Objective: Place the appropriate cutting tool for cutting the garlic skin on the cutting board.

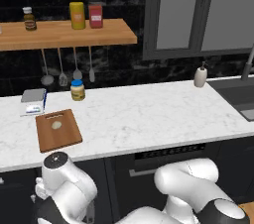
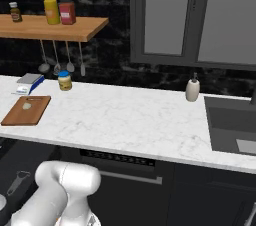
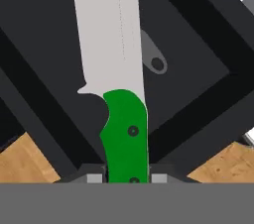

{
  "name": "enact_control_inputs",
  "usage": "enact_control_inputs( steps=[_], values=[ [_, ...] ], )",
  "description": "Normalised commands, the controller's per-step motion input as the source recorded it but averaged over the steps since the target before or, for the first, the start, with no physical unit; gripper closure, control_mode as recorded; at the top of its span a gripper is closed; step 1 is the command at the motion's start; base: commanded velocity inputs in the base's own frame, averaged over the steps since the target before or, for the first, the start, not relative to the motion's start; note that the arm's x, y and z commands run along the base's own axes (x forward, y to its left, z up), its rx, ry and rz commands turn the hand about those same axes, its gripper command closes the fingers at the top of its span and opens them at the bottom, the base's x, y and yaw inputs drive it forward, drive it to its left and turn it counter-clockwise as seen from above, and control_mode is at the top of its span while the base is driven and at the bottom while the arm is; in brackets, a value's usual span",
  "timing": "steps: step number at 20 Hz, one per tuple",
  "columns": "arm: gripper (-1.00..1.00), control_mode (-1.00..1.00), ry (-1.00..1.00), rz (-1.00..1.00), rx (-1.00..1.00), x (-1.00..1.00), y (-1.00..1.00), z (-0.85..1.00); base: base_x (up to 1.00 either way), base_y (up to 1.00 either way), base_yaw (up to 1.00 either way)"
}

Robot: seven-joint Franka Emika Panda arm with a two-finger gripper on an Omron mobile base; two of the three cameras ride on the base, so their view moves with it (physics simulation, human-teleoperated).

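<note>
My gripper pinches the knife by its green handle; both fingertips press the handle's sides at the bottom of the hand view. The pale blade extends away from me, over the inside of an open dark drawer. Part of a grey peeler shows behind the blade; in the right base view the peeler lies low, below the counter.

Current step, as I judge it: the tool is secured and the carry has yet to reach counter height.

The cutting board lies on the counter's left part, with the garlic near its middle.

Next move requires: raise the knife above the counter edge, travel left over the board, lower it onto bare wood beside the garlic, then spread the jaws.
</note>
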Motion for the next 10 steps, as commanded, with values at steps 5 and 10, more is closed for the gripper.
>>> enact_control_inputs(
  steps=[5, 10],
  values=[
    [1.00, -1.00, -0.20, -0.17, -0.14, -0.12, 0.00, 1.00, 0.00, 0.00, 0.00],
    [1.00, -1.00, -0.12, -0.15, -0.14, 0.34, 0.00, 1.00, 0.00, 0.00, 0.00]
  ],
)
